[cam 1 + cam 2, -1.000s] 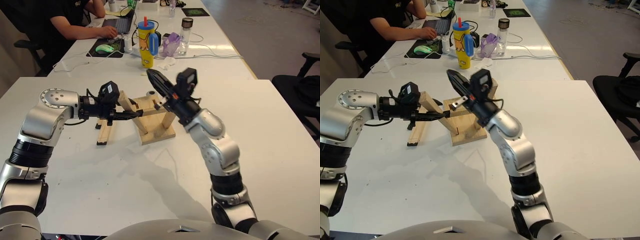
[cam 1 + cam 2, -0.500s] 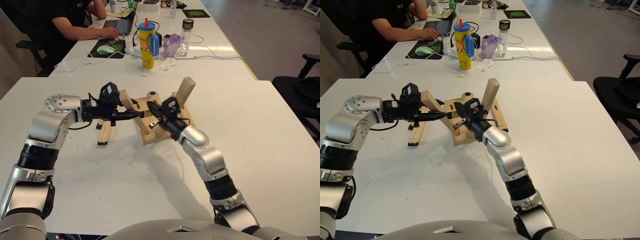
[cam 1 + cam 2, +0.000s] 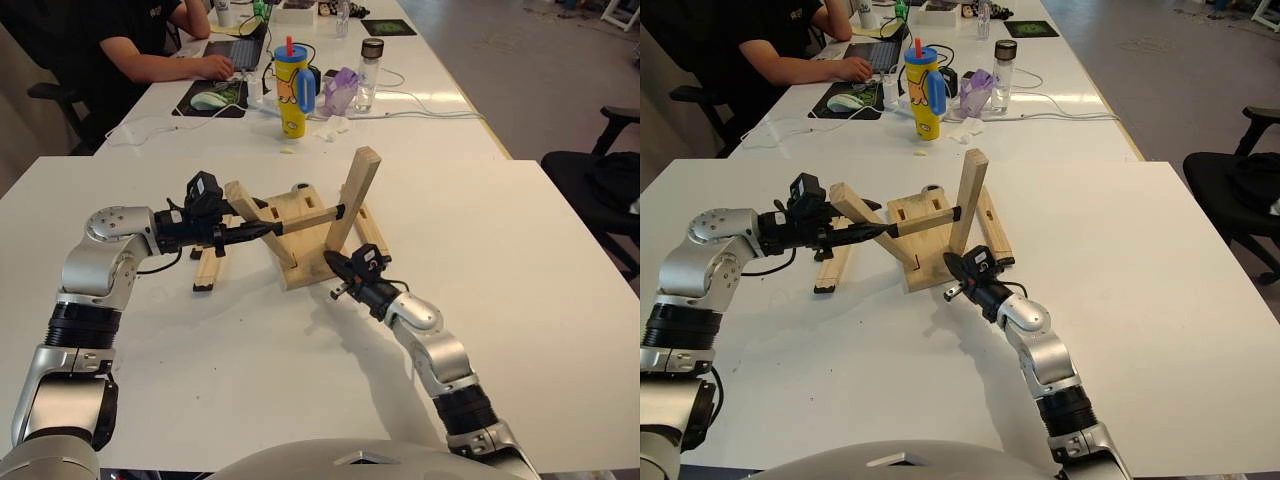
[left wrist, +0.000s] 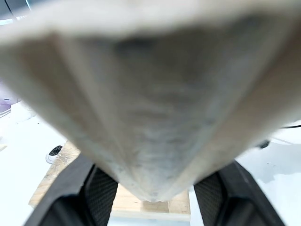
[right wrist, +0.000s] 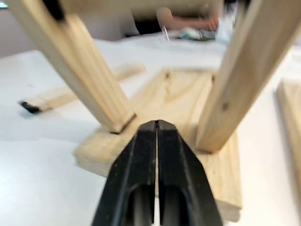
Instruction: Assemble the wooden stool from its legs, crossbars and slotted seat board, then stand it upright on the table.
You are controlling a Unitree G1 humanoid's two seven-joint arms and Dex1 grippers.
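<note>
The slotted seat board (image 3: 300,268) lies flat on the white table. Two legs stand up from it: a left one leaning left (image 3: 250,208) and a right one (image 3: 354,195) about as long, joined by a crossbar (image 3: 312,218). My left gripper (image 3: 265,231) comes in from the left and is shut on the leaning leg; that wood (image 4: 150,117) sits between its pads (image 4: 101,188). My right gripper (image 3: 335,266) is low at the board's near right corner, shut and empty. Its tips (image 5: 156,123) point at the board (image 5: 188,94) between the two legs.
A loose wooden piece (image 3: 208,268) lies flat left of the stool, and another (image 3: 372,232) lies behind the right leg. A yellow cup (image 3: 293,88), a bottle (image 3: 372,60) and a person at a laptop are on the far table. A chair (image 3: 600,175) stands right.
My right arm has dropped from high above the stool down to the table at the board's near corner, uncovering the right leg. My left gripper keeps its hold with little movement.
</note>
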